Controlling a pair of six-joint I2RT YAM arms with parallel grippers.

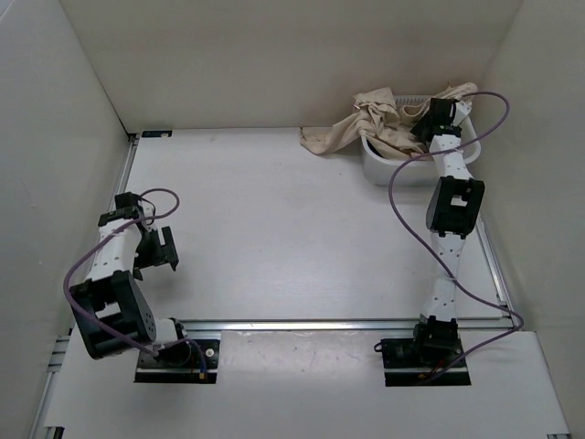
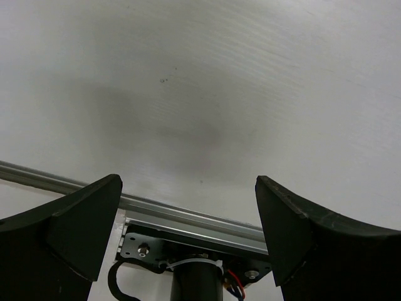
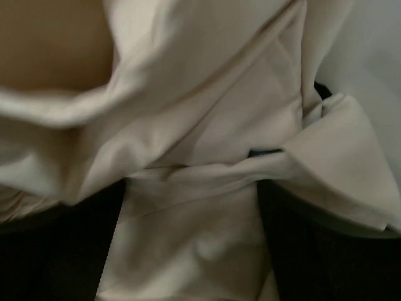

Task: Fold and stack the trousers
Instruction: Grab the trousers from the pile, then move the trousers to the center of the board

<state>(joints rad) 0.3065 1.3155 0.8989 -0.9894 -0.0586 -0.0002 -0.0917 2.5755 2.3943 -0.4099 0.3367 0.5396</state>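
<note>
Right gripper (image 1: 426,128) reaches down into the white basket (image 1: 382,170) at the far right corner of the table (image 1: 292,229), at the end of an arm stretched nearly full length. Its wrist camera shows pale cloth filling almost the whole view. The two dark fingers (image 3: 326,251) stand wide apart at the bottom corners, with folds of cloth bunched in the gap between them. The jaws are spread, not pinched on the fabric.

The trousers (image 1: 366,128) lie crumpled in a heap in the basket. Part of the heap rises above the rim. One end spills over the basket's left side and rests on the table just beside it. The cloth is light beige, thin and heavily creased. In the right wrist view a small dark label (image 3: 265,152) shows at the edge of one fold, near the right finger.

Left gripper (image 1: 167,247) hangs above the near left part of the table, well apart from the basket and the trousers, on an arm folded back over its base. Its fingers (image 2: 81,226) are spread wide with nothing between them. Through the gap its camera shows bare white tabletop, an aluminium rail (image 2: 62,182) and the bracket (image 2: 188,238) below it.

A purple cable (image 1: 402,183) loops loosely beside the right arm.
</note>
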